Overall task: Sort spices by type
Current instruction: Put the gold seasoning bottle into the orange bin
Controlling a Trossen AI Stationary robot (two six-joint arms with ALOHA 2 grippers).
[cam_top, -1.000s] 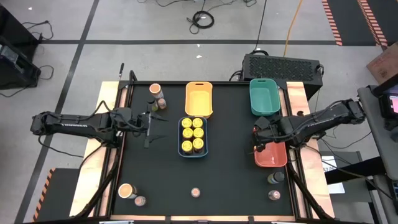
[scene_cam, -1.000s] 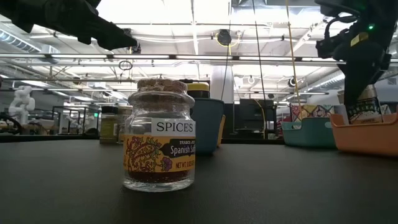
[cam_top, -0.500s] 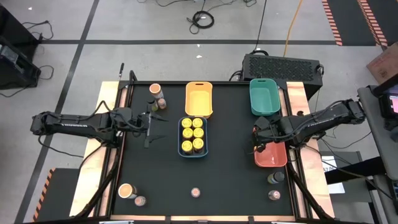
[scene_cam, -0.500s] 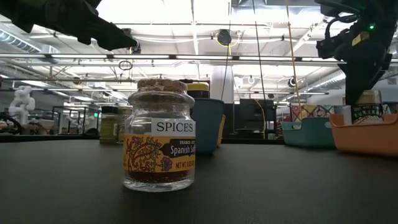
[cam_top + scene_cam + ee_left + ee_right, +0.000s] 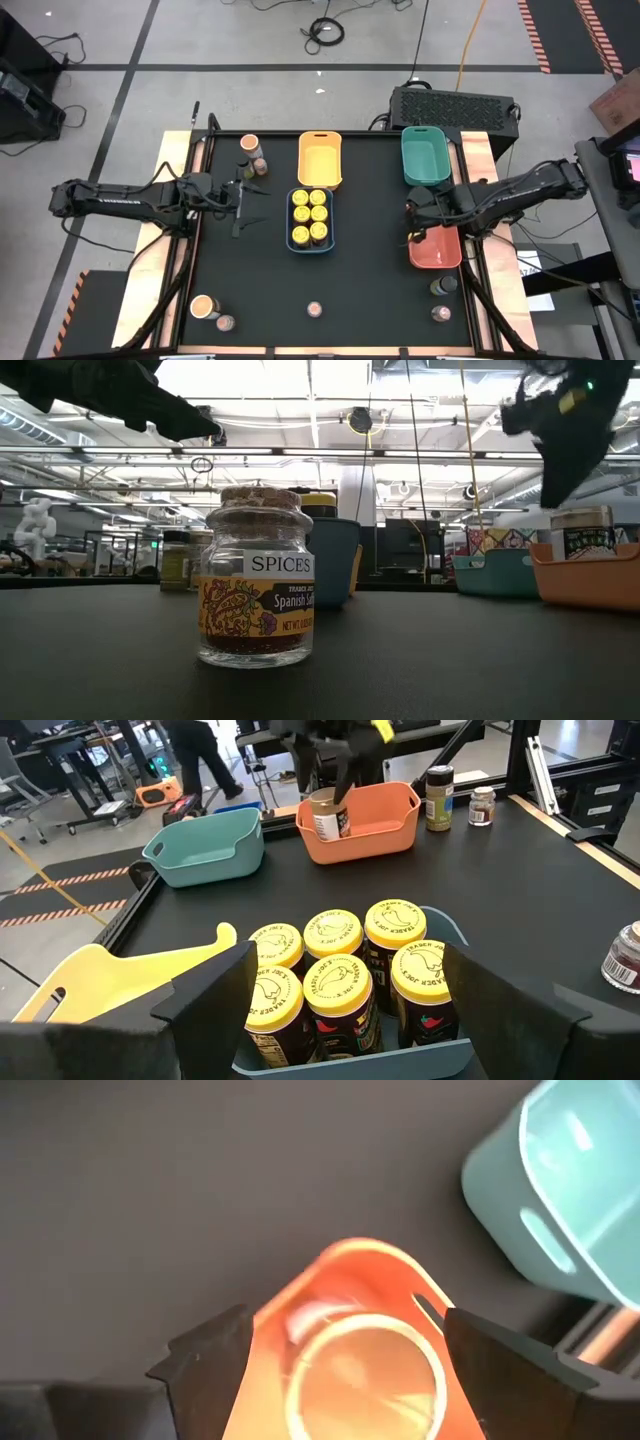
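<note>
My right gripper (image 5: 413, 222) hangs open above the far end of the red tray (image 5: 440, 252). A spice jar (image 5: 587, 532) stands upright in that tray, straight below the fingers, seen lid-on in the right wrist view (image 5: 365, 1370); the fingers are clear of it. My left gripper (image 5: 245, 200) waits open, left of the blue tray (image 5: 289, 222), which holds several yellow-lidded jars (image 5: 345, 970). A pinkish-brown-lidded jar (image 5: 257, 575) stands near the table's near edge.
The yellow tray (image 5: 320, 158) and the green tray (image 5: 424, 155) lie along the far edge. A peach-topped tub (image 5: 250, 145) and small jars stand far left; another tub (image 5: 203, 306) and jars (image 5: 441, 313) stand along the near edge.
My right gripper has set the jar down into the red tray, let go of it and risen. The jar stays standing upright in the tray.
</note>
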